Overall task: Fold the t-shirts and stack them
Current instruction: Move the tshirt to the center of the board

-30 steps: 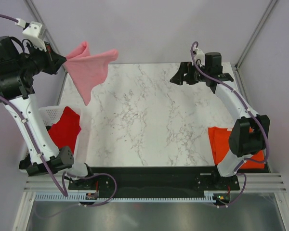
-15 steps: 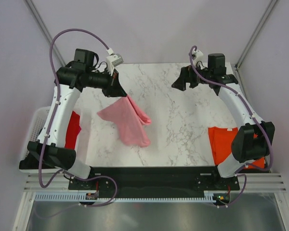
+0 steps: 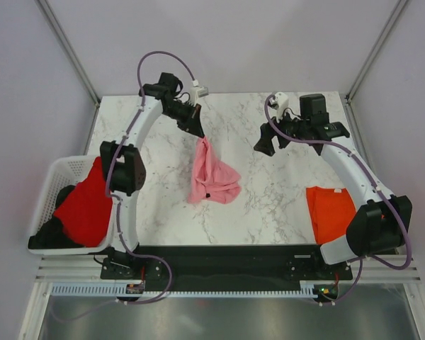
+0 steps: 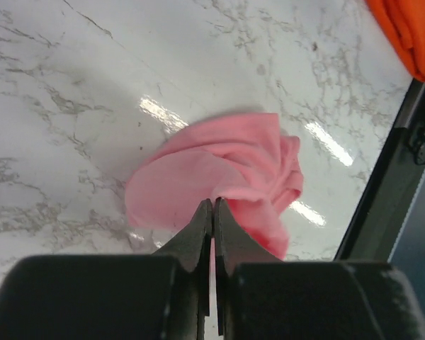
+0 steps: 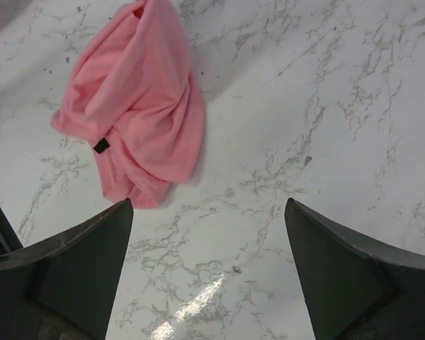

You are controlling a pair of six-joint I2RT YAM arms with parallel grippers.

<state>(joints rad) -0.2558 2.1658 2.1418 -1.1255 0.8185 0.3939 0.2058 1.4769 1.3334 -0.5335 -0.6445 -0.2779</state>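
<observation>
Top external view: left gripper (image 3: 197,131) is hovering over the far half of the table (image 3: 269,205), fingers pressed together and pinching a fold of the pink shirt (image 3: 212,177). The shirt is hanging straight down from the fingertips. Its lower part is bunching in a rumpled heap on the marble, just below the gripper and on the side toward the arm bases.

Left wrist view: the two fingers are meeting with barely a sliver between them. Pink cloth is fanning out directly beyond the tips in soft folds.

Right gripper (image 3: 263,145) is hanging above bare marble, jaws standing wide and gripping nothing. The pink shirt is lying off to its left, apart from it. Right wrist view: the heap is sitting ahead of the fingers and to the left, outside the gap between them, and nothing but marble is showing between the fingers. A small black tag (image 5: 101,145) is showing on one fold.

Orange shirt (image 3: 326,212) is lying flat at the near right edge, well behind the right gripper, with the right arm partly covering it.

Red shirt (image 3: 85,205) is resting in the white basket (image 3: 67,166) off the table's left edge, well apart from the left gripper and back near that arm's base.
</observation>
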